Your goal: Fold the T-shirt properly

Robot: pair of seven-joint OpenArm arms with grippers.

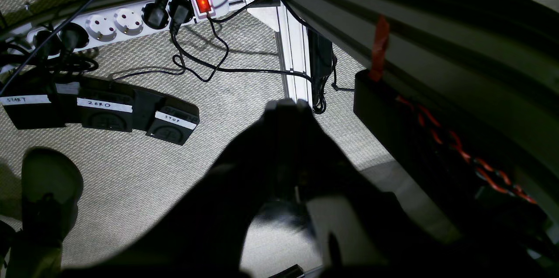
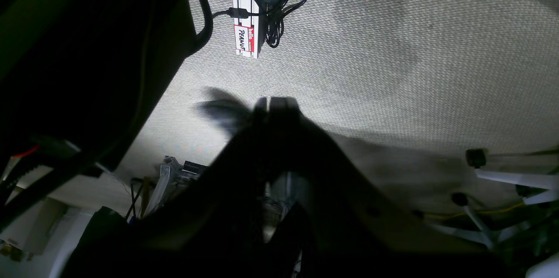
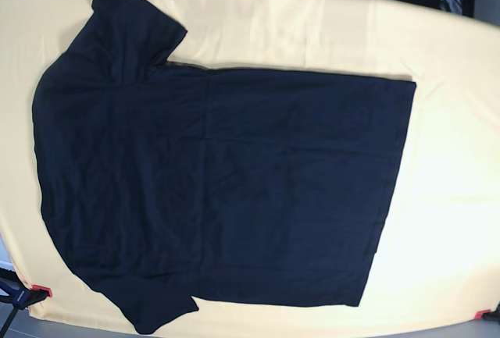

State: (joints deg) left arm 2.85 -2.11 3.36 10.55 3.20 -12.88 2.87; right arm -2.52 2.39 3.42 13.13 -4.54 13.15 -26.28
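Note:
The T-shirt (image 3: 226, 190), very dark and plain, lies spread flat on the pale yellow cloth (image 3: 453, 119) in the base view. Its two short sleeves point up and down at the left, and its straight hem runs along the right. No arm shows in the base view. In the left wrist view my left gripper (image 1: 288, 103) hangs over the floor beside the table, its fingers pressed together and holding nothing. My right gripper (image 2: 273, 101) in the right wrist view is likewise shut and empty above the carpet.
On the floor lie a white power strip (image 1: 126, 20) with cables, foot pedals (image 1: 105, 109) labelled START, ZERO and STOP, an aluminium frame leg (image 1: 297, 64) and a shoe (image 1: 48, 182). A chair base (image 2: 476, 158) stands at the right. Red clamps (image 3: 41, 291) hold the cloth corners.

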